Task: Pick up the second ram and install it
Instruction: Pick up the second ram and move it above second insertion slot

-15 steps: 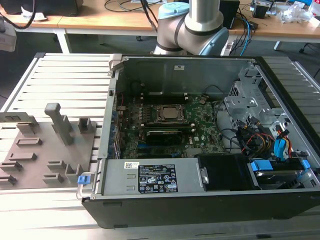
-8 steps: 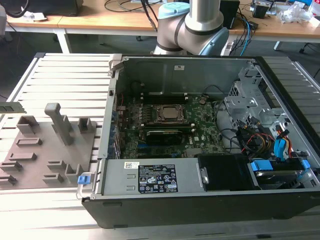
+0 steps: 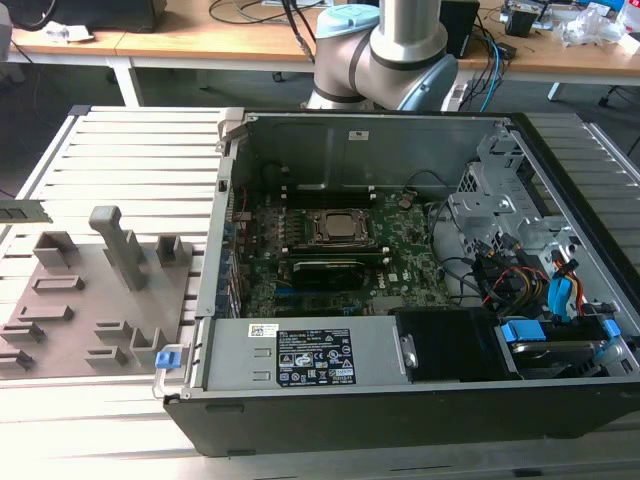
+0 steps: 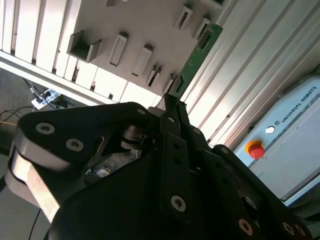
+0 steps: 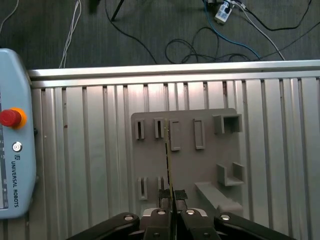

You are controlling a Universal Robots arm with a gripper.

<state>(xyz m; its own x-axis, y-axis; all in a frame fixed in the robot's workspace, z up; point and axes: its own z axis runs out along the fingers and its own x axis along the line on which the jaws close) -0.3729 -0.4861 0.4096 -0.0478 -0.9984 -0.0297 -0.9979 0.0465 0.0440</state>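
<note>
The second ram (image 4: pixel 197 52) is a thin green stick that juts out from between my fingertips in the second wrist view. The first wrist view shows it edge-on as a narrow line (image 5: pixel 167 155). My gripper (image 5: pixel 171 197) is shut on its middle, also seen from behind (image 4: pixel 172 100). It hangs high above the grey holder plate (image 5: pixel 195 165), over the plate's row of slots. A green stick end (image 3: pixel 24 212) pokes in at the exterior view's left edge, above the slatted table. The open computer case shows its motherboard (image 3: pixel 400 250) with the processor socket (image 3: pixel 335 228).
The grey holder plate (image 3: pixel 70 320) with upright blocks lies on the slatted aluminium table, on the exterior view's left of the case (image 3: pixel 400 420). A pale control box with a red button (image 5: pixel 10 117) sits beside the table. Cables lie on the floor (image 5: pixel 200 45).
</note>
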